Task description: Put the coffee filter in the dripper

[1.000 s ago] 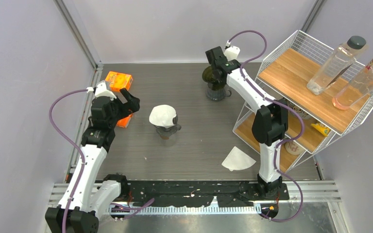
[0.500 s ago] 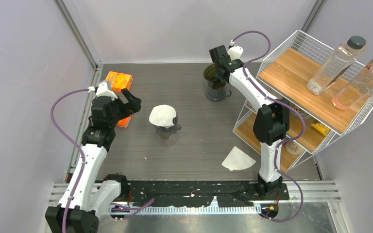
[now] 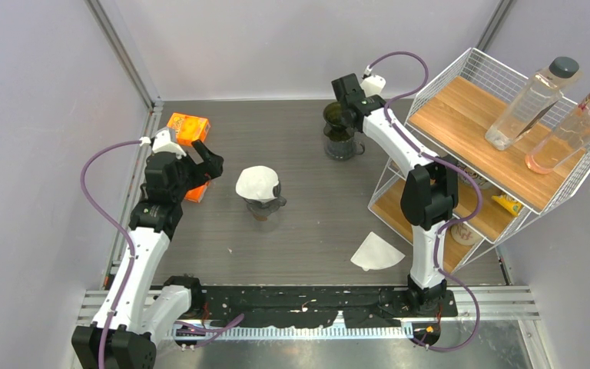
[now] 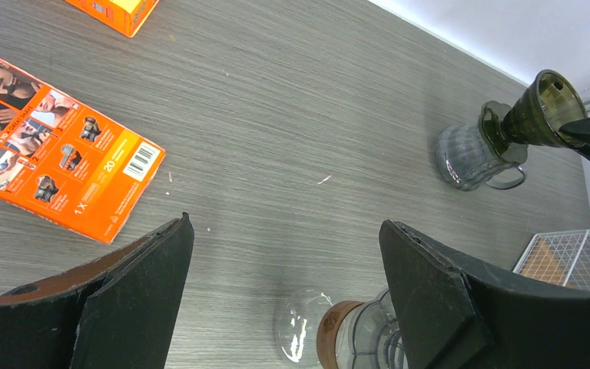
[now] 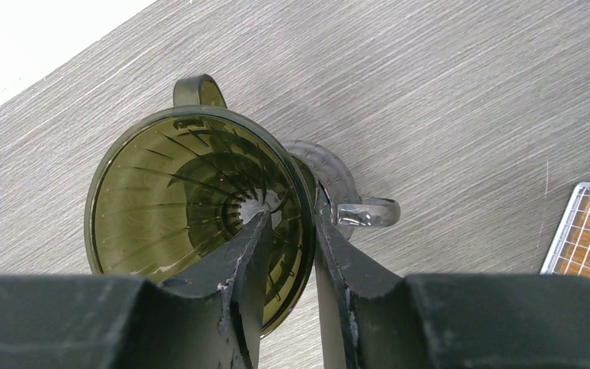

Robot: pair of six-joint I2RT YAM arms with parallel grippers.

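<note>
Table (image 3: 307, 231) carried a wire rack (image 3: 453, 108) off to the right of the right claw (image 5: 292, 211). An orange box (image 4: 61, 177) lay just left of the left claw (image 4: 284, 224), which hung released, fingers wide, nothing between them. Below and just ahead of that claw stood a glass carafe (image 4: 338, 338) with white paper (image 3: 255, 181) on its mouth. Right claw was loosening on the rim of the dripper (image 5: 177, 192), one finger inside the cone, one outside. Dripper sat upright: mouth up toward the claw, narrow end down on the glass jug (image 4: 465, 157) beneath, cone axis plumb, handle on the side away from the fingers. Judged step: seating the dripper on the jug. Filter (image 3: 376, 252) lay flat on the table, well behind the right claw, near that arm's base; direction of its tip unclear. Next move would call for releasing the dripper, then pinching the thin paper's edge without creasing it.
</note>
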